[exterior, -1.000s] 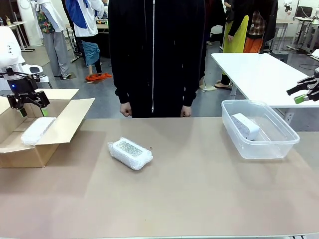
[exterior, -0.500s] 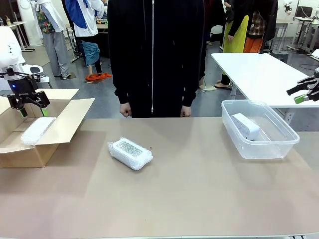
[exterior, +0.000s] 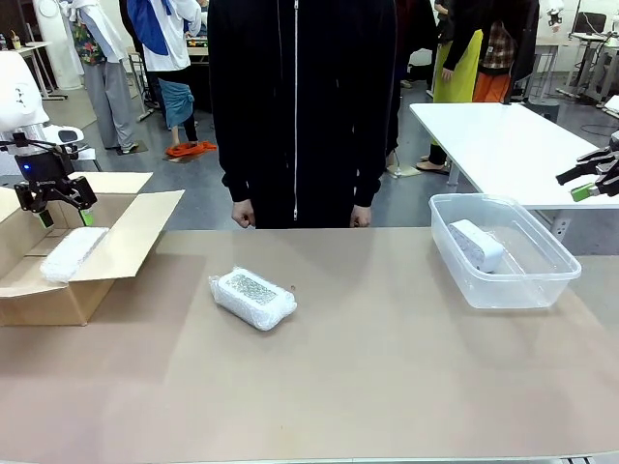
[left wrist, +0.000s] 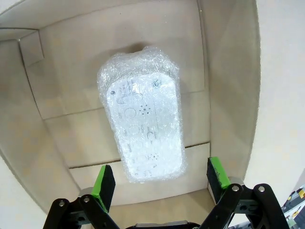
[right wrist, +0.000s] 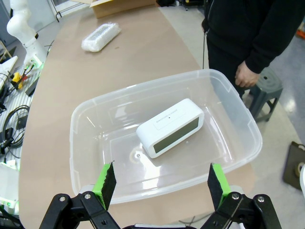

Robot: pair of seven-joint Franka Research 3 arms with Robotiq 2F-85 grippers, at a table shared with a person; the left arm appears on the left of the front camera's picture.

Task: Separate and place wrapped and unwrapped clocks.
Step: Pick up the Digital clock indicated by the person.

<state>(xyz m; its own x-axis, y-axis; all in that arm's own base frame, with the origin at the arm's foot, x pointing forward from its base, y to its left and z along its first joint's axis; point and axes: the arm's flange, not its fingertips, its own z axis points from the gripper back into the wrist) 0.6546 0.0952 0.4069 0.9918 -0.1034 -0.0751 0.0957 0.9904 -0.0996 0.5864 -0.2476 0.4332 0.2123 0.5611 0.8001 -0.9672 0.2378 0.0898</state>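
No change in the last sec: left hand [exterior: 64, 218] spread over wrapped clock no. 1 [exterior: 70, 253] in box [exterior: 126, 246] at counter [exterior: 387, 377] left edge, right hand [exterior: 577, 184] spread above bare clock [exterior: 476, 245] in tub [exterior: 542, 285] at right edge, so wrapped clock no. 2 [exterior: 253, 297], left of counter's middle, prob. remains to sort.

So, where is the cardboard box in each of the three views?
Front view: the cardboard box sits at the far left, flaps open.
Left wrist view: its floor and walls surround the wrapped clock.
Right wrist view: at the top edge.
Shared landmark: that wrapped clock, lying in the box.
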